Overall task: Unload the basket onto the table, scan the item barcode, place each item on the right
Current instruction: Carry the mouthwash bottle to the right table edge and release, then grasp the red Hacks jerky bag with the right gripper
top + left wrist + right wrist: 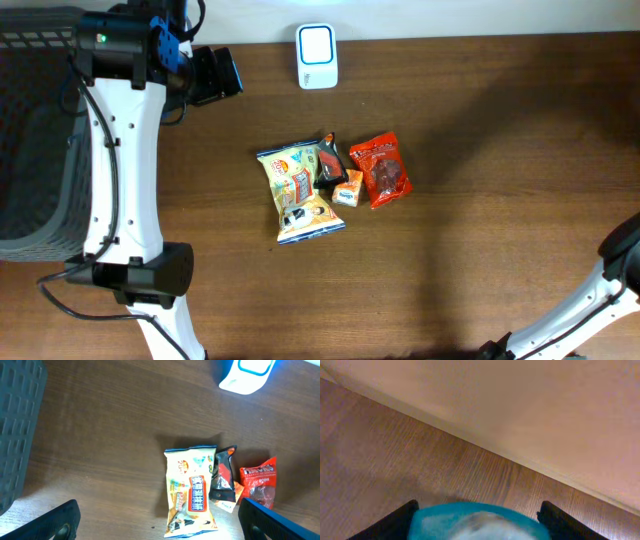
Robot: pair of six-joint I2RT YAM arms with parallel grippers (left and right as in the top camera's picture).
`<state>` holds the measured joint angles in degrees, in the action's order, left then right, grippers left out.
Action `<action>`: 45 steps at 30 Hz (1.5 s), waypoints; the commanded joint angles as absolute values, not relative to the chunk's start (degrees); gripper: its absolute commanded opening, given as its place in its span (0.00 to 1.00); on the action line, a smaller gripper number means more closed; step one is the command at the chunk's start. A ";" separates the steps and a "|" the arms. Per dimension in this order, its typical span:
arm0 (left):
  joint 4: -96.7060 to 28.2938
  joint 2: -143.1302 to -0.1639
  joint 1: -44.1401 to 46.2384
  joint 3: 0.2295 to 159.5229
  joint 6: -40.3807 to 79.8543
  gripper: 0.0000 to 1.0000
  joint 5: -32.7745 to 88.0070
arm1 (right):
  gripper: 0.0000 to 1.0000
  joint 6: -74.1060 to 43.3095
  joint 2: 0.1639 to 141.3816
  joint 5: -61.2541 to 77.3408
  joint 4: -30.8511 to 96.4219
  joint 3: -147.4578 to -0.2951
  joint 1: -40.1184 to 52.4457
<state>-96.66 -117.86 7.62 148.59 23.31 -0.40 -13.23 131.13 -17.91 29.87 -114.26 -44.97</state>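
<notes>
What step is in hand with the teal thing at the right gripper is unclear. The left gripper hangs over the table with its fingers spread wide and nothing between them, and no packet is lifted. Nearest below it lies the yellow snack bag, flat. The small black packet touches its right edge, an orange box is tucked against that, and the red bag lies just beside. No barcode can be made out on any upturned face.

Beyond the cluster, at the table's far edge, sits the white-and-blue scanner. The next move likely calls for dropping onto one packet, pinching an edge and carrying it there with the code turned to the scanner. Because the packets touch, a grab may drag a neighbour along.

The dark basket stands well apart to the left. The right gripper, outside the overhead view, has a blurred teal thing between its fingers. I cannot tell whether it is gripped or let go.
</notes>
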 commanded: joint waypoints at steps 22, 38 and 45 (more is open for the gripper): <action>-96.71 -116.66 7.33 148.75 22.61 0.99 -0.21 | 0.99 -8.80 108.53 36.51 57.41 -115.28 -31.97; -96.73 -116.66 7.33 148.75 22.61 0.99 -0.19 | 0.58 -8.75 127.74 3.36 74.39 -111.87 16.60; -96.71 -116.66 7.33 148.75 22.61 0.99 -0.21 | 0.40 -7.11 127.90 4.27 65.01 -98.74 16.97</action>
